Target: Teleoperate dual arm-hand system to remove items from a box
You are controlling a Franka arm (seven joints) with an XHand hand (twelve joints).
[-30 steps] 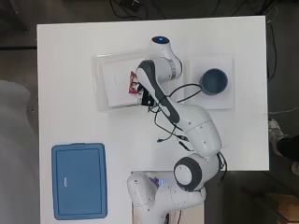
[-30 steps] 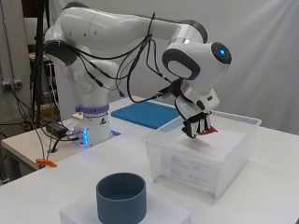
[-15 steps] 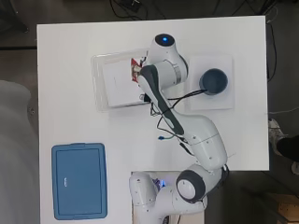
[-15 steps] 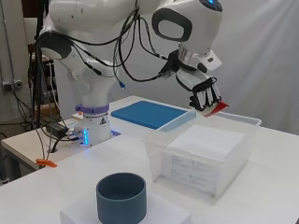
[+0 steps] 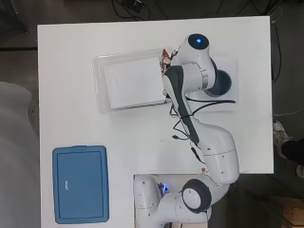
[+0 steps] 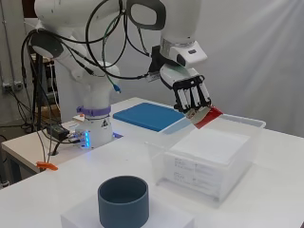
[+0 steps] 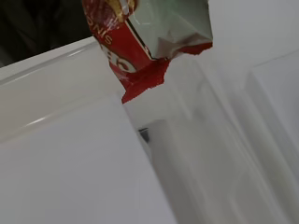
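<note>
The black and white hand [image 6: 192, 97] is pinching a red crinkly snack packet [image 6: 205, 116], holding it up over the clear plastic box [image 6: 237, 156] near the desk's far edge, probably to carry it out.

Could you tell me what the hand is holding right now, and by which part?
The hand holds a red and white crinkled packet by its upper end, pinched between the fingers.
</note>
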